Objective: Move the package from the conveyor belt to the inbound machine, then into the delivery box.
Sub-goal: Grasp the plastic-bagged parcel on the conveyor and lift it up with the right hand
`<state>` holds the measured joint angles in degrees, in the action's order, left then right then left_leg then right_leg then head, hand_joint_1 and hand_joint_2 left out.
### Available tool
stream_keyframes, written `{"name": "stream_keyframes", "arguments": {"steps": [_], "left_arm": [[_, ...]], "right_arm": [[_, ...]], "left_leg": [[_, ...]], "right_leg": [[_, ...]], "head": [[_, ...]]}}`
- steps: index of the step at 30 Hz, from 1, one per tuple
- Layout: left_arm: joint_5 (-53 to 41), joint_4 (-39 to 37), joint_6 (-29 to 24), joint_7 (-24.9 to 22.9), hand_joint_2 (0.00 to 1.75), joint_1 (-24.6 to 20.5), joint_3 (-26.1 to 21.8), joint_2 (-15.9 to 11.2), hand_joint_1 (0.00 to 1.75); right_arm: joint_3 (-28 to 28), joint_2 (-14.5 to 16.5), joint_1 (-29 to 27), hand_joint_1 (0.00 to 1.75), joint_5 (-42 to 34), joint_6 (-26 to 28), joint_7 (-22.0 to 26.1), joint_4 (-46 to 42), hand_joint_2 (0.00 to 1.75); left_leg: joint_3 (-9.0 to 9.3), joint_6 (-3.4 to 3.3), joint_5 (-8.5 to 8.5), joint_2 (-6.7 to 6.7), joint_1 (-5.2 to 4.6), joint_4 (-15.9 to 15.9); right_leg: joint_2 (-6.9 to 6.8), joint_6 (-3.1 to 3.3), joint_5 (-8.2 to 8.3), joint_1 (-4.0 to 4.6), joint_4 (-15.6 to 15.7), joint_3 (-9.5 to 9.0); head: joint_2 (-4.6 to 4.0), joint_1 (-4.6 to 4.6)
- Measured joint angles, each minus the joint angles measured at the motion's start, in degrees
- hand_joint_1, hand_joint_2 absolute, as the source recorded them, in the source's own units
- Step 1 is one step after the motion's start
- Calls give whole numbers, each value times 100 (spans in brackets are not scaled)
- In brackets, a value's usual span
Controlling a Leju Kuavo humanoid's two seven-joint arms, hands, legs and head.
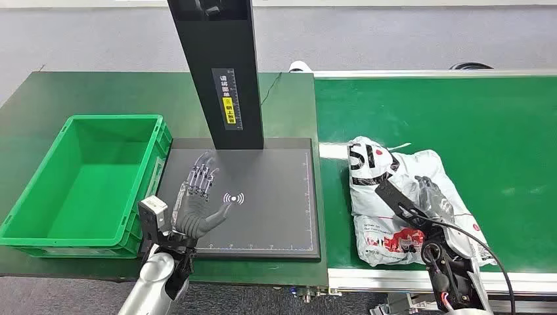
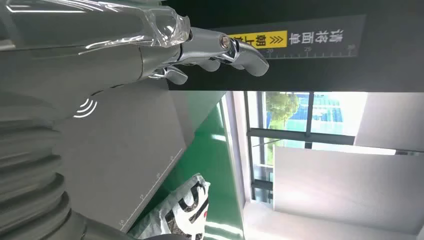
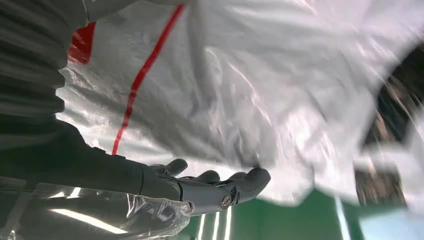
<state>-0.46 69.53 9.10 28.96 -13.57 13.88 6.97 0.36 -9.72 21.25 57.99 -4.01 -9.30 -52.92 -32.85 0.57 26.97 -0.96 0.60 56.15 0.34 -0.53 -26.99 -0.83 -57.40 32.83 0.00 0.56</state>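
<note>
Lying crumpled: white pkg (image 1: 401,197), red/black print.

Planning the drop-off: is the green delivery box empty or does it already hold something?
Empty. The head view shows the green delivery box with its bare floor fully visible, nothing lying inside.

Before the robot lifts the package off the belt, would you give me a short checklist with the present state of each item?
1. Package lies on the conveyor belt: ok.
2. Right hand is at the package, fingers against the white wrap: ok.
3. Right hand's grip is firm enough to lift: cannot tell.
4. Inbound machine plate is free for the package: not ok, the left hand hovers spread over it.
5. Delivery box has room inside: ok.
</note>
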Motion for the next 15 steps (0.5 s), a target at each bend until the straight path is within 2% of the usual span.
{"name": "stream_keyframes", "arguments": {"steps": [10,14,15], "left_arm": [[82,-149,-56,-92,175,-96,66,2,0],[92,-191,-71,-108,175,-94,120,2,0],[93,-199,-79,-108,175,-91,128,2,0]], "right_arm": [[140,-44,116,0,293,-254,-215,444,175],[184,-40,202,171,327,-326,-217,602,175],[195,-39,218,175,327,-344,-198,636,175]], "left_leg": [[1,0,0,1,0,0],[1,0,0,0,0,0],[1,0,0,1,0,0]], "right_leg": [[0,0,0,0,0,-1],[-1,0,0,0,0,-3],[-1,0,0,0,0,-4]], "head": [[0,1],[0,1],[0,0]]}}
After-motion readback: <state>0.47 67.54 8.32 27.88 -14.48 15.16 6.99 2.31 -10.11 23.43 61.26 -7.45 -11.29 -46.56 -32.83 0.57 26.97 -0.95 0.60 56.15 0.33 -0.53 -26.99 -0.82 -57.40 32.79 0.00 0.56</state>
